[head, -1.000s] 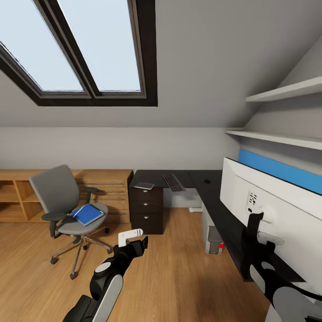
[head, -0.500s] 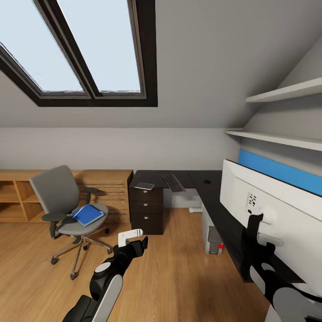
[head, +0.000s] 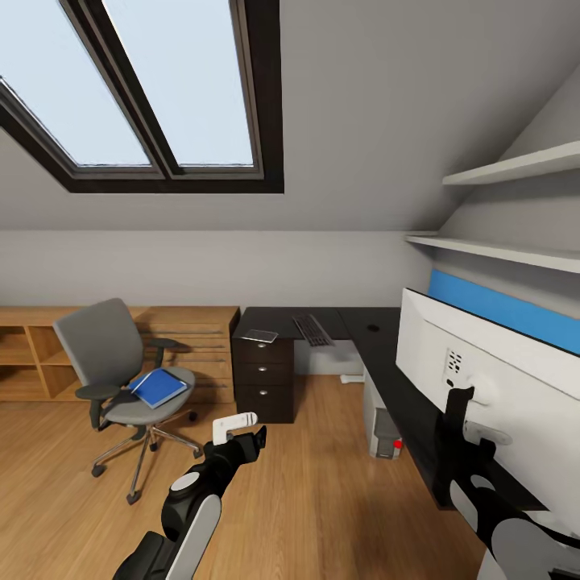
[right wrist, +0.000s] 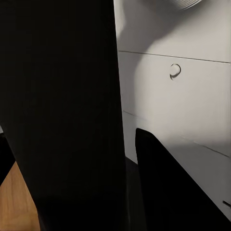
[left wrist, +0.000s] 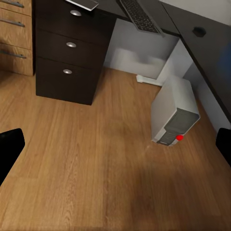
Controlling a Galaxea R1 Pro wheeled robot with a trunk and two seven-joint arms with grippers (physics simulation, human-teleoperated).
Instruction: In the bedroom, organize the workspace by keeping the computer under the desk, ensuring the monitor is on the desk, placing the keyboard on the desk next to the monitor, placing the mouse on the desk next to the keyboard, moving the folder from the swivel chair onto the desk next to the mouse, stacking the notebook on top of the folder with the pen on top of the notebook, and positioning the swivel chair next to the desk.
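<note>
The grey swivel chair (head: 105,354) stands at the left with the blue folder (head: 159,387) on its seat. On the black desk (head: 379,342) lies the keyboard (head: 312,329) (left wrist: 139,17), and the dark notebook (head: 259,334) rests over the drawer unit (head: 263,379) (left wrist: 70,53). Under the desk stands the white computer (head: 383,423) (left wrist: 174,113). The monitor (head: 499,379) shows its white back (right wrist: 183,101) at the right, and my right gripper (head: 461,419) (right wrist: 72,144) is shut on its black stand. My left gripper (head: 242,433) (left wrist: 115,144) hangs open over the floor, holding nothing.
A light wooden dresser (head: 48,346) runs along the back wall behind the chair. White shelves (head: 515,169) and a blue wall panel (head: 499,306) sit above the desk at the right. Wood floor (head: 322,483) lies between chair and desk.
The monitor has shifted very slightly down and to the right with my right gripper. The left arm, chair and desk items have not moved.
</note>
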